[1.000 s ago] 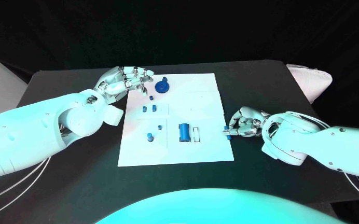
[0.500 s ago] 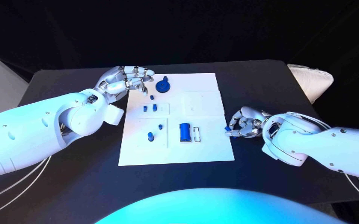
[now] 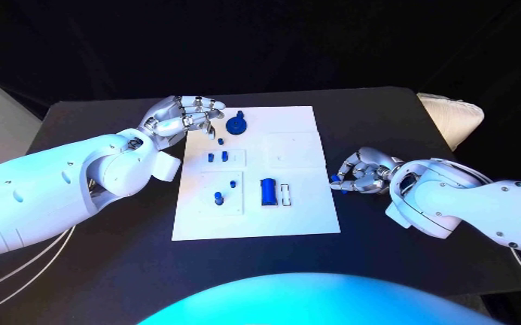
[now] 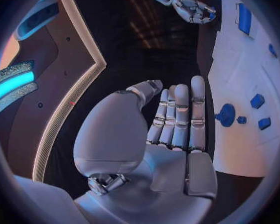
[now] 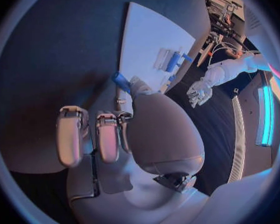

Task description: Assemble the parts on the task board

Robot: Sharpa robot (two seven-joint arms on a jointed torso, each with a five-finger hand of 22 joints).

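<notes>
- The task board [image 3: 299,126] lies in the middle of the black table [image 3: 98,257], and most of the blue parts rest on it.
- A round blue part with a knob [image 3: 237,125] sits at the far end of the board, with a tiny blue piece [image 3: 220,141] just beside it.
- Two small blue blocks [image 3: 217,157] stand side by side in a square recess toward the board's left side.
- A larger blue block [image 3: 267,192] stands in the near half of the board, touching or just beside a white slotted fixture [image 3: 285,194].
- Two more small blue pieces [image 3: 223,192] occupy the recess to the left of that block; whether they are fully seated cannot be told.
- The right hand [image 3: 359,173] hangs just off the board's right edge and pinches a small blue part [image 5: 120,81] between thumb and fingertip, the other fingers curled.
- The left hand [image 3: 184,116] hovers over the board's far left corner, holding nothing, fingers extended and lying close together beside the round part.
- Judgement: assembly is midway. Several parts appear placed, and the pinched part is not yet inserted. The recess on the board's right side [image 3: 295,150] appears unfilled.
</notes>
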